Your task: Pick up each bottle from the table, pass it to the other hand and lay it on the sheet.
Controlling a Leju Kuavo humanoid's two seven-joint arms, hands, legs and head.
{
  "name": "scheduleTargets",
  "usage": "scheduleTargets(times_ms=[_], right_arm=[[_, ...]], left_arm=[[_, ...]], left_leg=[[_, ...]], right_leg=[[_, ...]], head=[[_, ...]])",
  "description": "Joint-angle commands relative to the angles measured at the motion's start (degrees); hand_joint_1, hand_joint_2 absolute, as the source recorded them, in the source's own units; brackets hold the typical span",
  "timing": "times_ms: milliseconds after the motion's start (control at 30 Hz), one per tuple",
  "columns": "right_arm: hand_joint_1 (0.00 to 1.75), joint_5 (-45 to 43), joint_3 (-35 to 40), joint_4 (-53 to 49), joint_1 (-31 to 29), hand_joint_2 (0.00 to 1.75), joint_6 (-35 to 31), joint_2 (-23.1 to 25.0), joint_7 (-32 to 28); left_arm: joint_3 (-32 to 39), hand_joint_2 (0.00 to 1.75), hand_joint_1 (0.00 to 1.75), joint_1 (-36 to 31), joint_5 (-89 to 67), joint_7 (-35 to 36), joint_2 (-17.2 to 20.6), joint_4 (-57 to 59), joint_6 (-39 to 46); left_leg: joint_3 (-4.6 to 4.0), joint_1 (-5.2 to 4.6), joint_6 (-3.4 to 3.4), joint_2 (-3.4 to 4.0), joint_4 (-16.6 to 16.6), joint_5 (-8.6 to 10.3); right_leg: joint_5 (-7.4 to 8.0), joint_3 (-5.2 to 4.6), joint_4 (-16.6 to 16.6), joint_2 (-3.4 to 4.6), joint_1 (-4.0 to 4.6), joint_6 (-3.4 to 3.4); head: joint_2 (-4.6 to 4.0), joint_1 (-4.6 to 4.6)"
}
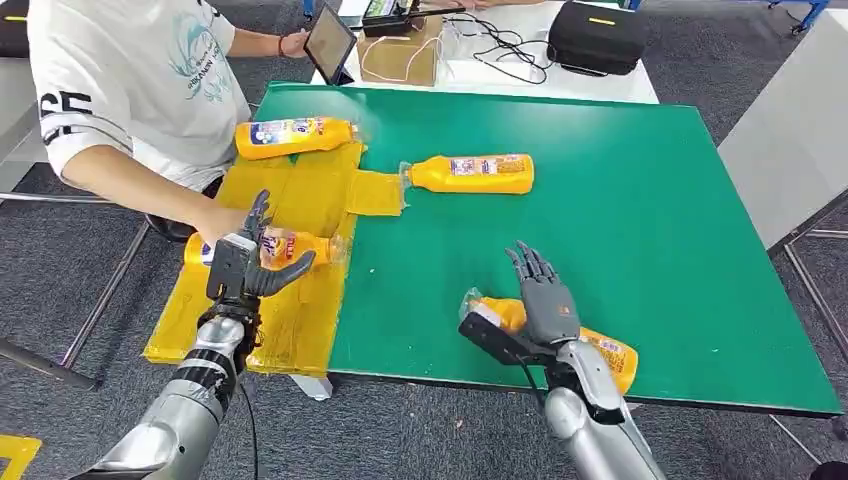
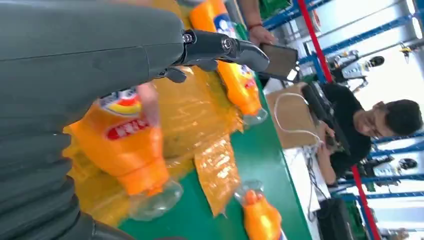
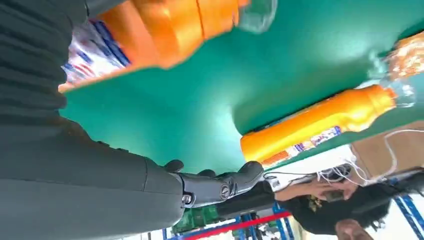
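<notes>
Left hand (image 1: 247, 262), fingers spread and holding nothing, hovers over the yellow sheet (image 1: 300, 205) at the left edge of the green table (image 1: 640, 200). Directly beneath it lies bottle 1 (image 1: 300, 246), on its side on the sheet, cap toward the table's centre; a person's hand (image 1: 222, 222) rests at the bottle's base. In the left wrist view the same bottle (image 2: 132, 145) appears blurred under the hand (image 2: 220, 47), and the fingers (image 2: 245, 50) are seen to stand clear of it.

Right hand (image 1: 545, 295), fingers extended and apart, is poised above bottle 2 (image 1: 605, 355), which lies near the front edge of the table with its cap toward the sheet. The right wrist view shows this bottle (image 3: 150, 30) apart from the hand (image 3: 215, 185); nothing lies between the fingers (image 3: 245, 175).

Four orange bottles in all: two on the sheet, two on bare green surface. Bottle 3 (image 1: 295, 136) lies at the sheet's far end; bottle 4 (image 1: 470, 173) lies mid-table, its cap just beside a small flap of the sheet (image 1: 375, 192).

Beyond the far edge, the head view shows a tablet (image 1: 330, 42), a cardboard box (image 1: 405, 55) and a black case (image 1: 597, 35). Both wrist views show a second, seated person (image 2: 370, 125).
</notes>
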Motion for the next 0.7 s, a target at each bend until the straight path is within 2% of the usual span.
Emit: scheduleTargets(times_ms=[33, 200, 267, 400, 500, 633, 700], right_arm=[[0.00, -0.32, 1.17, -13.16, 6.98, 1.75, -2.30, -1.05, -1.35], [0.00, -0.75, 0.63, -15.58, 7.35, 1.75, -3.68, -1.28, -2.63], [0.00, 1.44, 0.93, -17.39, 8.38, 1.75, -2.51, -2.64, -1.27], [0.00, 8.15, -0.40, -20.16, 13.87, 1.75, 3.41, -7.03, 5.91], [0.00, 8.15, -0.67, -20.03, 14.66, 1.75, 3.21, -7.42, 5.83], [0.00, 12.01, -2.21, -18.92, 17.62, 1.75, 5.06, -8.35, 10.50], [0.00, 11.98, -2.30, -18.79, 18.02, 1.75, 5.01, -8.56, 10.47]], left_arm=[[2.56, 1.75, 0.00, -0.96, 0.19, -0.06, 0.32, 1.51, 0.34], [2.96, 1.75, 0.00, -0.96, 0.36, -0.26, 0.27, 1.35, 0.54], [3.17, 1.75, 0.00, -0.64, 0.52, -0.25, 0.29, 0.99, 0.48], [3.73, 1.75, 0.00, 0.80, 0.80, -0.24, 0.73, -0.29, -0.31], [3.76, 1.75, 0.00, 0.88, 0.81, -0.24, 0.75, -0.38, -0.39], [4.26, 1.75, 0.00, 1.58, 0.91, 0.19, 0.56, -1.33, -1.34], [4.30, 1.75, 0.00, 1.64, 0.91, 0.23, 0.60, -1.31, -1.37]], left_leg=[[0.09, 0.02, -0.06, -0.01, 0.01, -0.08], [0.12, 0.05, -0.07, 0.07, 0.03, -0.11], [0.16, 0.06, -0.07, 0.06, 0.05, -0.14], [0.19, 0.05, -0.04, -0.04, -0.01, -0.12], [0.17, 0.05, -0.04, -0.06, -0.01, -0.12], [0.05, 0.01, -0.03, 0.01, -0.01, -0.09], [0.18, 0.05, -0.06, -0.03, 0.01, -0.16]], right_leg=[[-0.10, 0.08, 0.03, -0.05, 0.03, -0.08], [-0.10, 0.11, 0.02, 0.01, 0.06, -0.09], [-0.14, 0.16, 0.03, 0.00, 0.07, -0.11], [-0.15, 0.22, -0.04, -0.09, 0.06, -0.08], [-0.14, 0.20, -0.04, -0.10, 0.06, -0.07], [-0.09, 0.06, -0.03, -0.02, 0.02, -0.05], [-0.17, 0.19, -0.03, -0.11, 0.07, -0.09]], head=[[0.00, 0.02], [0.00, 0.02], [0.00, 0.02], [0.00, 0.02], [0.00, 0.02], [0.00, 0.02], [0.02, 0.02]])
